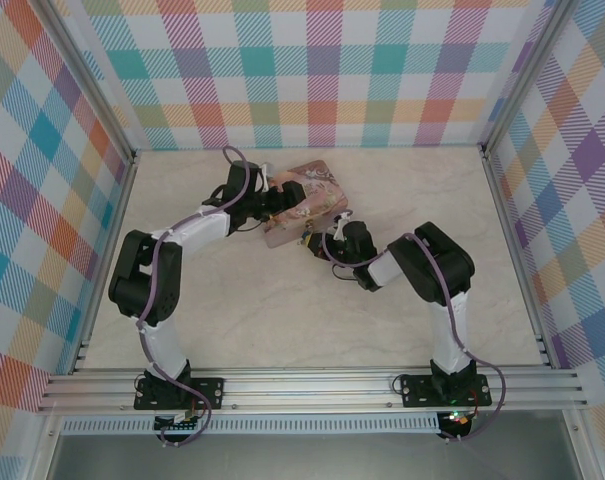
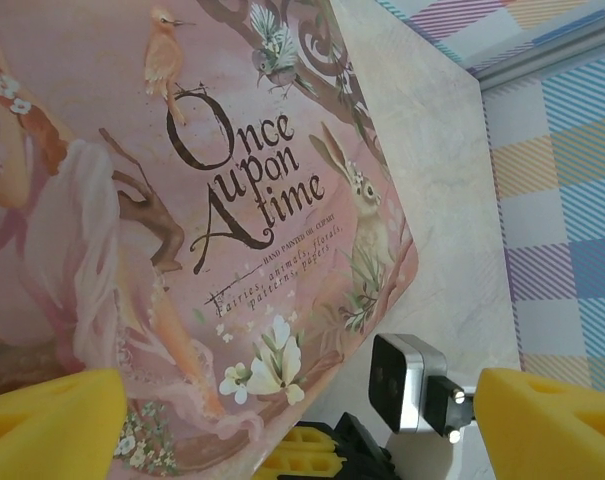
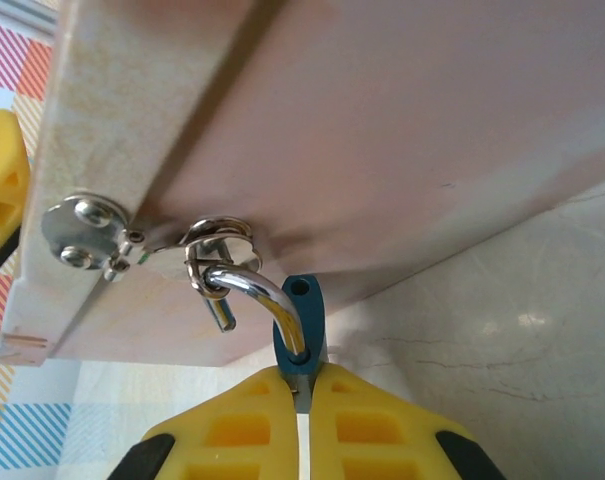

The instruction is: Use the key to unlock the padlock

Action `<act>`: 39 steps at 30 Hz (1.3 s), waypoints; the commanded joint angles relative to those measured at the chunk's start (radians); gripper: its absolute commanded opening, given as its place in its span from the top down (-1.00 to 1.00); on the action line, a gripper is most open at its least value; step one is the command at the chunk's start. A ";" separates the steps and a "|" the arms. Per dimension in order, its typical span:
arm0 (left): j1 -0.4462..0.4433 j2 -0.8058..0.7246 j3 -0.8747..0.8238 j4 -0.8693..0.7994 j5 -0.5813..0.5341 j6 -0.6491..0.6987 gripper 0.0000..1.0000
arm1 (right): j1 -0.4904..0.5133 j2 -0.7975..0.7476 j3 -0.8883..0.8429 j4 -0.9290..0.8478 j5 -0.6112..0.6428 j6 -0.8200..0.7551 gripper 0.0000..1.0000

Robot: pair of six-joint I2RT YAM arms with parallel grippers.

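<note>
- A pink tin [image 2: 182, 150] lies on the pale table [image 1: 282, 320]. Its lid has birds, a rabbit and the words "Once upon a time" on it.
- Checked walls [image 1: 322, 70] in many colours stand around the table.
- The left gripper [image 2: 302, 412] is at the tin with its yellow fingers [image 2: 52, 425] spread wide, one on each side of the tin's near corner. I cannot tell if they touch the tin.
- From the left wrist, a small black and silver box [image 2: 407, 385] sits just past that corner, with yellow blocks beside it.
- From above, both grippers meet at the tin. The left gripper [image 1: 270, 205] is on its left side and the right gripper [image 1: 315, 240] is at its near edge.
- On the tin's side wall [image 3: 382, 130] there is a silver clasp [image 3: 77, 230] with two round studs, and next to it a silver ring [image 3: 217, 245].
- The padlock [image 3: 302, 325] hangs from that ring. It is tiny, with a blue-teal body and a thin shiny shackle [image 3: 257, 290].
- The shackle bends up out of the body and hooks through the ring. Its short end hangs free beside the ring, not in the body.
- A small round hole shows near the top of the blue body.
- The right gripper [image 3: 304, 385] is pinched tight on the bottom of the padlock body — its two yellow pads [image 3: 232, 435] almost meet.
- A thin grey sliver shows between the pads, just under the blue body. I cannot tell if it is the key.
</note>
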 commanded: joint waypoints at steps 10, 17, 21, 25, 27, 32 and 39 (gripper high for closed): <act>-0.003 0.000 -0.095 -0.007 -0.042 0.012 -0.81 | -0.010 -0.098 0.075 -0.360 0.099 0.107 0.85; -0.003 -0.005 -0.119 -0.002 -0.052 0.017 -0.81 | -0.011 -0.128 0.128 -0.476 0.153 0.130 0.85; -0.003 -0.002 -0.128 -0.008 -0.059 0.027 -0.82 | -0.016 -0.145 0.161 -0.550 0.201 0.144 0.85; -0.003 -0.003 -0.138 -0.011 -0.063 0.030 -0.82 | -0.025 -0.146 0.190 -0.579 0.220 0.157 0.85; -0.003 -0.003 -0.146 -0.007 -0.063 0.030 -0.83 | -0.028 -0.149 0.203 -0.595 0.232 0.150 0.85; -0.003 -0.004 -0.167 0.000 -0.061 0.028 -0.83 | -0.038 -0.162 0.228 -0.635 0.240 0.116 0.85; -0.003 -0.027 -0.199 0.003 -0.066 0.032 -0.84 | -0.057 -0.187 0.237 -0.714 0.225 0.019 0.85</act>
